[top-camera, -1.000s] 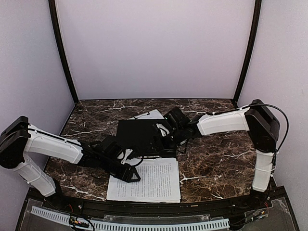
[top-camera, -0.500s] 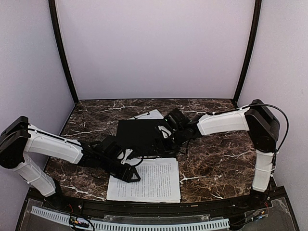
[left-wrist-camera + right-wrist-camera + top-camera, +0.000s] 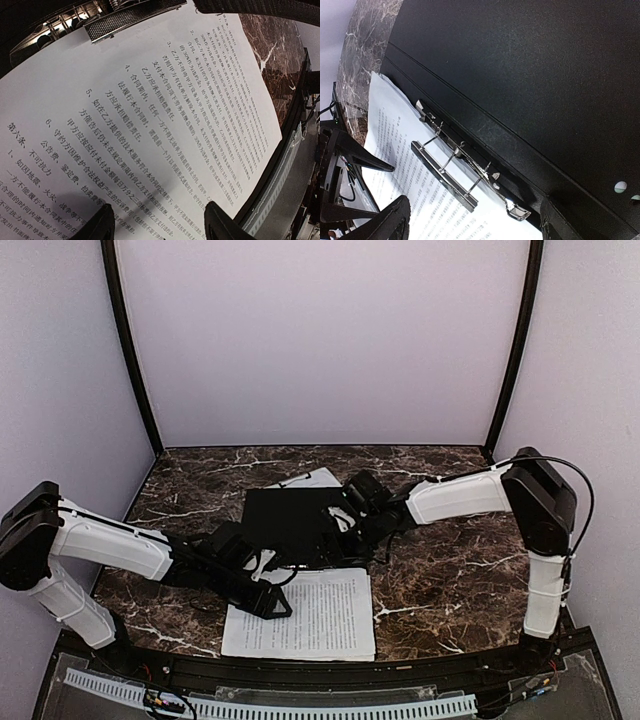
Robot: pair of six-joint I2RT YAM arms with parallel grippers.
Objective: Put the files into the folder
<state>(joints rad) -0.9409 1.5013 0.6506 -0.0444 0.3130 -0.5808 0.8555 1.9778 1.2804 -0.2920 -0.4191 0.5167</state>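
A lab test booth: plain lilac walls [image 3: 320, 340] (black corner posts [image 3: 130, 350]) enclose a marble-patterned table [image 3: 450, 580].

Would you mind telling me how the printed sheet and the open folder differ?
The sheet is white with dense black text; the folder shows a plain black inside. The sheet lies nearer the arm bases, the folder's bare half behind it. The left gripper hangs open over the sheet, the right gripper over the folder. The folder lies flat on the table, the sheet on its near half.
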